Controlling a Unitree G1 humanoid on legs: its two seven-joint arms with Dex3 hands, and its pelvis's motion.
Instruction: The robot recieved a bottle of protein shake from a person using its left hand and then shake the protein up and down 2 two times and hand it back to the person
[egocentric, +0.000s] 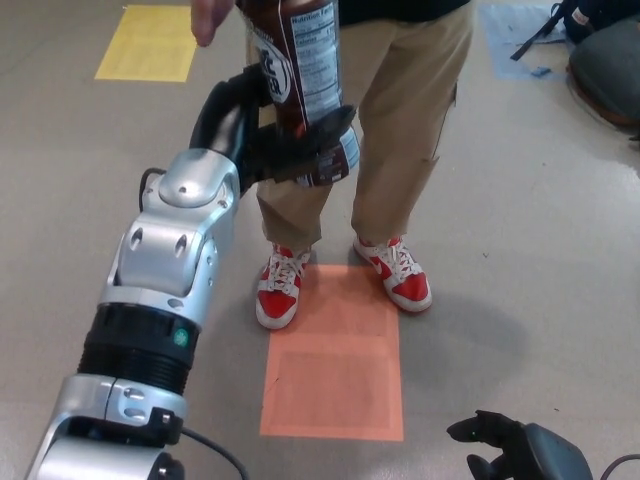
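left robot hand (268, 140) clenched, raised

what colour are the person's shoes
Red with white laces and trim, seen in the head view: shoes standing at the top edge of the orange floor mat.

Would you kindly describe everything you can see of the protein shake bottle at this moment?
The protein shake bottle is dark brown with a glossy, plastic-looking wrap label, including a white nutrition facts panel facing the camera. It stands roughly upright, slightly tilted, and its top runs out of the picture, so no cap shows. The robot's left hand is closed around its lower part, black fingers wrapping the front. It is held in the air in front of the person's legs; a person's hand hovers just to its left, apparently not touching it.
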